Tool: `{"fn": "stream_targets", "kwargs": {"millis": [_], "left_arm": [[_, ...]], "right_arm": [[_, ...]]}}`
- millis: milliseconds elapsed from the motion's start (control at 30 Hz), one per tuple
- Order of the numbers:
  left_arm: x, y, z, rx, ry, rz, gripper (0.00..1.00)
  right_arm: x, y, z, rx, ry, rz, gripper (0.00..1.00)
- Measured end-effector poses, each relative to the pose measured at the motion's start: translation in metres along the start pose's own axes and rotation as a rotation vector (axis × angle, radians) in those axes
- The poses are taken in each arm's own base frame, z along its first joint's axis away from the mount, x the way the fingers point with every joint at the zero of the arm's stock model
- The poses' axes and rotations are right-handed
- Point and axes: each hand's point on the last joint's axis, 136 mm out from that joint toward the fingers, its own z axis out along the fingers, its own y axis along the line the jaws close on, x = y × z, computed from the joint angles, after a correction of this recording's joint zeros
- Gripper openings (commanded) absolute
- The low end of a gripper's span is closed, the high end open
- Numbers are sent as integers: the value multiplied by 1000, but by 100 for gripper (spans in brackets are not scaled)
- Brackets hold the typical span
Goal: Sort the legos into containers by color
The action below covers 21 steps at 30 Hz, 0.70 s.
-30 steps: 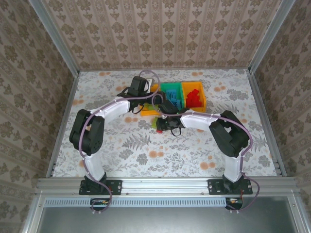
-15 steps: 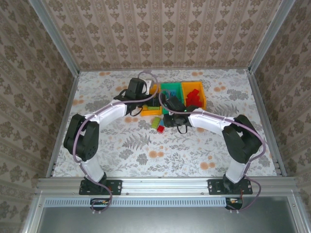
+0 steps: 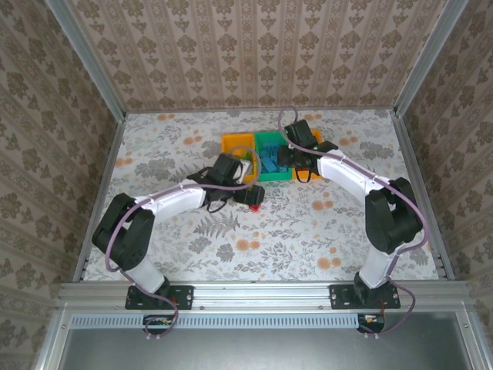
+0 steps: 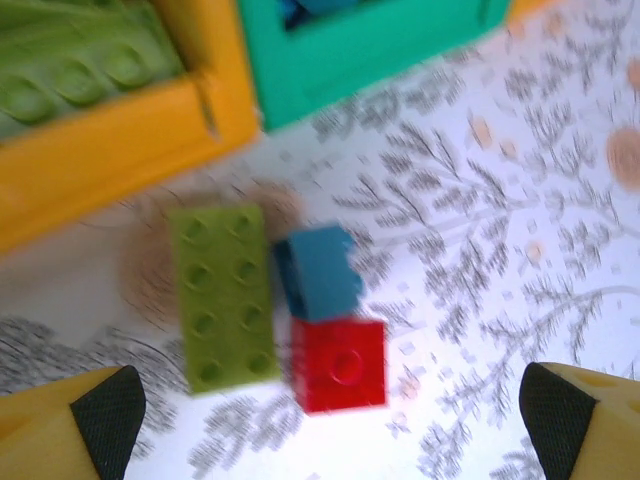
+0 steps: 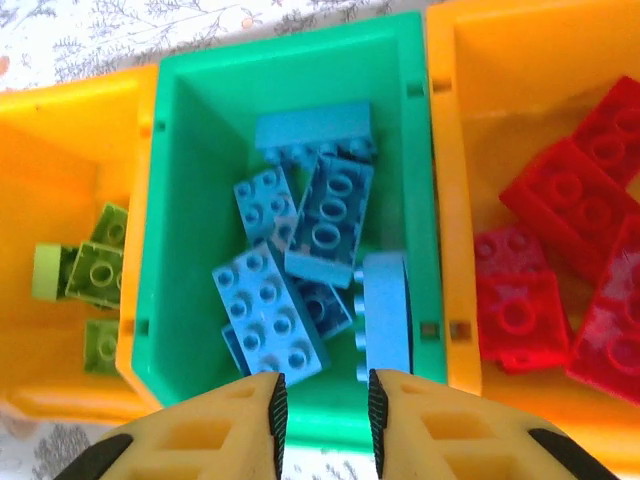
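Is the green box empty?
Not empty. The green box holds a heap of blue bricks.

Top camera high overhead, looking down; both wrist cameras close, facing down; all three share green bin (image 3: pixel 264 176)

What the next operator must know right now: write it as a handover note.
Left pincer: open, above three loose pieces on the table: lime brick, blue brick, red brick.
Right pincer: partly open, empty, over the green bin.
Done: blue legos in green bin, lime legos in left orange bin, red legos in right orange bin.
Left: bin those three.
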Motion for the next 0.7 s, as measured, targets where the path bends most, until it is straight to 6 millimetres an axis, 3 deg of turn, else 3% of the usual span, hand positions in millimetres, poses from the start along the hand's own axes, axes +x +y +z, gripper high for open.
{"fn": "stream_targets", "kwargs": {"millis": [167, 300, 533, 700], "left_arm": [[21, -6, 4, -42, 39, 38, 100], [23, -1, 5, -72, 41, 41, 98], [30, -6, 12, -81, 62, 62, 95], [35, -6, 20, -87, 87, 65, 94]], "right_arm": [[-1, 2, 22, -5, 32, 9, 38], [5, 2, 33, -6, 62, 9, 38], [9, 2, 36, -10, 77, 10, 40], [9, 1, 36, -12, 79, 18, 50]]}}
